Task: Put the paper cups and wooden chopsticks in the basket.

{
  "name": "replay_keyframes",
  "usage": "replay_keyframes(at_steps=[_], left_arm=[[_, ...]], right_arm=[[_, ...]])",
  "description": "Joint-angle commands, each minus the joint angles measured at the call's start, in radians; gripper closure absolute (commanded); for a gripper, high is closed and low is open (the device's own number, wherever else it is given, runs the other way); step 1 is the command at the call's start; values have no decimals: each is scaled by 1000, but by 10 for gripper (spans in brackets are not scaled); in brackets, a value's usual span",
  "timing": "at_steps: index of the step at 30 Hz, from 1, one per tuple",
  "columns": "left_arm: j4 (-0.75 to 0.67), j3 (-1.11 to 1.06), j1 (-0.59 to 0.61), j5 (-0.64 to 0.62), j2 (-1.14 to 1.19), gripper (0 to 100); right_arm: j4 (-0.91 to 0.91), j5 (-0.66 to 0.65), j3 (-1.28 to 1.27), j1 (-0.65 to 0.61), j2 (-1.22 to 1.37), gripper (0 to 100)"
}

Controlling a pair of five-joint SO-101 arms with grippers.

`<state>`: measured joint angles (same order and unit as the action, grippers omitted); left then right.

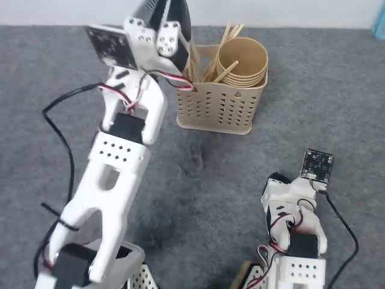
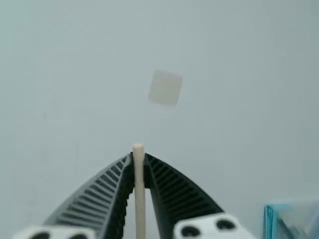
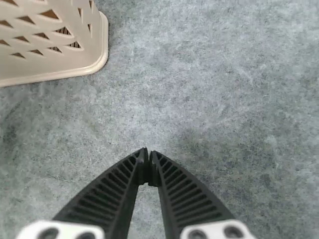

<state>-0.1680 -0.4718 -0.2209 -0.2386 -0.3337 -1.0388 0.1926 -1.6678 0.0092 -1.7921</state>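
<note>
A beige slotted basket (image 1: 219, 108) stands at the back of the grey mat. Stacked paper cups (image 1: 243, 60) sit in its right half, and several wooden chopsticks (image 1: 212, 55) lean in its left half. My left gripper (image 1: 171, 18) is raised beside the basket's left rim. In the left wrist view it (image 2: 138, 160) is shut on one chopstick (image 2: 139, 199), which stands straight up between the fingers against a pale wall. My right gripper (image 3: 148, 155) is shut with nothing in it, low over bare mat. The basket's corner (image 3: 75, 55) lies ahead of it.
The right arm (image 1: 295, 211) rests folded at the front right. A blue-edged object (image 1: 380, 24) sits at the far right edge and also shows as a blue box (image 2: 291, 221). A black cable (image 1: 60, 138) loops left of the left arm.
</note>
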Motion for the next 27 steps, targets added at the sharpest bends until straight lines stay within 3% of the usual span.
replay_keyframes(at_steps=[1, 4, 9, 11, 22, 27], left_arm=[[-130, -124, 3, 6, -3, 986], [-157, -200, 3, 8, -12, 977], [-150, -197, 38, -2, -15, 828], [-127, -188, 54, -2, -43, 814], [422, -168, 86, 3, -500, 985], [710, -168, 132, 2, -720, 987]], right_arm=[[-1, -26, -17, 10, -21, 991], [-1, -26, -17, 8, -21, 991], [-2, -26, -17, 7, -21, 991], [-2, -26, -17, 8, -21, 991], [-5, -21, -17, 8, -21, 991], [-7, -21, -17, 10, -21, 991]])
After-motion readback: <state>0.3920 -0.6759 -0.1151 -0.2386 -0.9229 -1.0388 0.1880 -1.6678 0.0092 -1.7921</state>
